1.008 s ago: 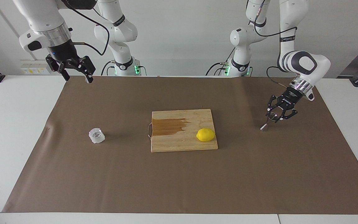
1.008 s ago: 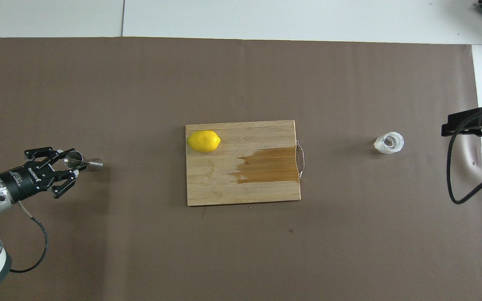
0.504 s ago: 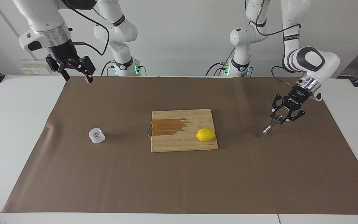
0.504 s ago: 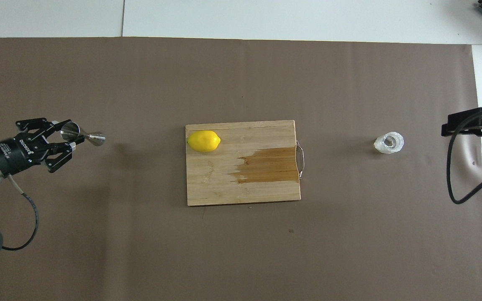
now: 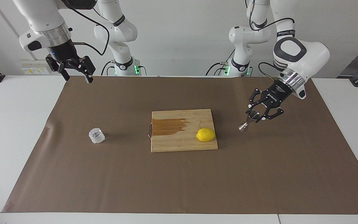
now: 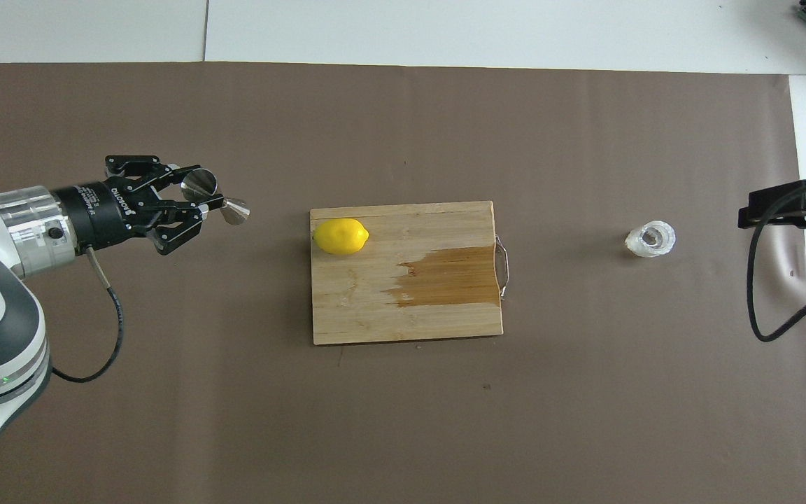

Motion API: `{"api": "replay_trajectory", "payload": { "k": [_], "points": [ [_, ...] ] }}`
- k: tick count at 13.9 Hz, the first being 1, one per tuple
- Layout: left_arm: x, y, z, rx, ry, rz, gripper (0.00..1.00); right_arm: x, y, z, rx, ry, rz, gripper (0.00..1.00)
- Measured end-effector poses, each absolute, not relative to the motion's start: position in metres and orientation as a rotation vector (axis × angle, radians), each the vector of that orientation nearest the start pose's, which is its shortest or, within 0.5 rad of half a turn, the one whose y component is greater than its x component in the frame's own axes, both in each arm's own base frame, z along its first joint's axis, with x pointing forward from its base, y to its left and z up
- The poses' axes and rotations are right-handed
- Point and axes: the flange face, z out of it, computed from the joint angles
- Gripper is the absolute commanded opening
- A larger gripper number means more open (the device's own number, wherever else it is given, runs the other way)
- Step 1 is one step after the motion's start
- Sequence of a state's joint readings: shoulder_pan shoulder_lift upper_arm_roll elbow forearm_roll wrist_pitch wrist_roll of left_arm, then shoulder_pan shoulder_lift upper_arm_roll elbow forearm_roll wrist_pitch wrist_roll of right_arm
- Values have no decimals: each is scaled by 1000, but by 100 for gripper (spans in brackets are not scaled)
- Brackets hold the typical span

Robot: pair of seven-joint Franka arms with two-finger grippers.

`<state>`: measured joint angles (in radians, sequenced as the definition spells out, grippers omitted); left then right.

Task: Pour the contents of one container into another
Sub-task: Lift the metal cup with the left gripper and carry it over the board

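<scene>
Steel jigger (image 5: 249, 121) was clamped in the left gripper (image 5: 254, 115), tilted, up in the air over the brown mat (image 5: 179, 180) between the cutting board (image 5: 182, 141) and the left arm's end of the table. In the overhead view it sat at (image 6: 213, 197), held around its larger cup w/ one cone pointing toward the board. Clear faceted cup (image 5: 96, 135) stood on the mat toward the right arm's end, well apart from the jigger, untouched. Right gripper (image 5: 75, 72) waited high over the mat's edge at the right arm's end, fingers apart, grasping nothing.

Step in hand, as I judged it: carrying the jigger toward the cup; no pour begun. Whether the jigger held any liquid couldn't be made out. Next move called for crossing over the board and lemon (image 5: 205, 134) w/o spilling, then bringing jigger and cup together, rim over mouth, before tipping.
</scene>
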<state>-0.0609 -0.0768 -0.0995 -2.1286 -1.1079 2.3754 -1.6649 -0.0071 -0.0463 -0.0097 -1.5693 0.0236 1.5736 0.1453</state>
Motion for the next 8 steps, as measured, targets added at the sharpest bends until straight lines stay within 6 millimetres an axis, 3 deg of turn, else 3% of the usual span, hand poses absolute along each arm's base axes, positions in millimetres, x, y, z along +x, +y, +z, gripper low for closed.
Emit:
{"api": "replay_trajectory", "payload": {
  "k": [2,5,8],
  "points": [
    [543,-142,482,1037,2063,-609,0,541,-7,651,-3103,251,-76,100],
    [525,-222,476,979,2087,-583,0,541,-7,651,-3103,251,-76,100],
    [511,-263,470,887,2097,-641,0,541,-7,651,-3103,251,-76,100]
  ]
}}
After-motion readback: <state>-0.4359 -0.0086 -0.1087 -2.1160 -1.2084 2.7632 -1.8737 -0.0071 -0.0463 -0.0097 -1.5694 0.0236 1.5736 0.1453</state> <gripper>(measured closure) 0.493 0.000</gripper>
